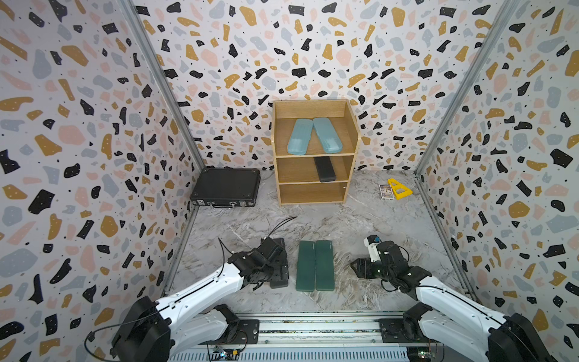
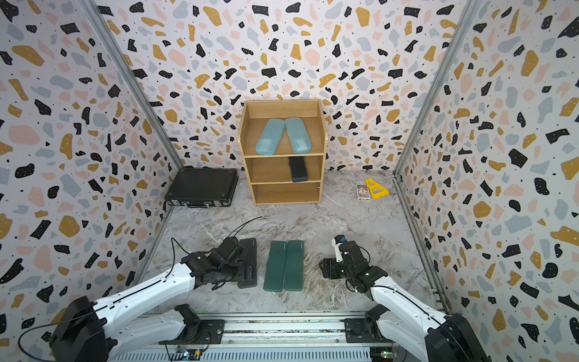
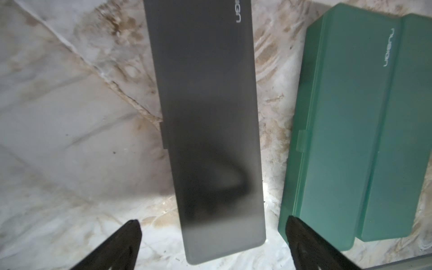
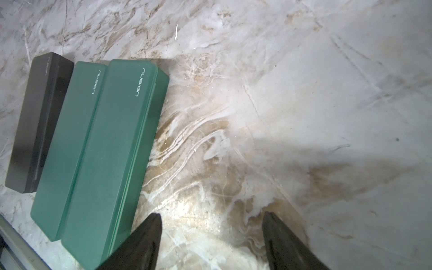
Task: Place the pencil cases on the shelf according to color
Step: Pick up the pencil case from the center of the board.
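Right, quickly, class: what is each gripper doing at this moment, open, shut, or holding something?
Left gripper: open, one finger on each side of the black pencil case, not closed on it.
Right gripper: open, holding nothing, over the table.

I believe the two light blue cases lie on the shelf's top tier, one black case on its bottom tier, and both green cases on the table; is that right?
Not quite: the black case lies on the middle tier of the shelf, not the bottom, as both top views show. The light blue cases and green cases are where you say.
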`<action>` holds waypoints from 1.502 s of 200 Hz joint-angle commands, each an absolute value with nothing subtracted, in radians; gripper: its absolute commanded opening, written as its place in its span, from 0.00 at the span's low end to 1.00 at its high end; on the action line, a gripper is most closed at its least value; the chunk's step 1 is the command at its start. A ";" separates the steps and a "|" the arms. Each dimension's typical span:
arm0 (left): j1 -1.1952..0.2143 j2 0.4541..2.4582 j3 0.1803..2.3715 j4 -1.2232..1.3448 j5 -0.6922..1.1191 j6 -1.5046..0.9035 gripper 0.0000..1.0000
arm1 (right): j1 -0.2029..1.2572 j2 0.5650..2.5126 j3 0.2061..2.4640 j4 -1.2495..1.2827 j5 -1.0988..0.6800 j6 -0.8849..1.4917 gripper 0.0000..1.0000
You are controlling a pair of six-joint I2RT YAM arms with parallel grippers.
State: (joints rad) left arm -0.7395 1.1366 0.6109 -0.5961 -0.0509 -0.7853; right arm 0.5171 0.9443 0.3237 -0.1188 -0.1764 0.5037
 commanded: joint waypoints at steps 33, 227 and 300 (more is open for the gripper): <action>-0.780 1.206 0.589 -0.546 -0.116 -0.830 0.99 | 0.517 0.929 0.321 -0.114 -0.181 0.494 0.73; -0.869 1.332 0.469 -0.396 -0.125 -0.934 0.65 | 0.518 0.908 0.314 -0.121 -0.166 0.499 0.73; -0.869 1.251 0.600 -0.634 -0.209 -0.899 0.00 | 0.517 0.918 0.320 -0.120 -0.184 0.495 0.73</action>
State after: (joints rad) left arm -0.8654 1.2793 0.5575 -0.4938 -0.2230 -0.9184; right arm 0.5171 0.9241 0.3183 -0.1184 -0.1829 0.5034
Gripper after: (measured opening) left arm 0.710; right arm 0.733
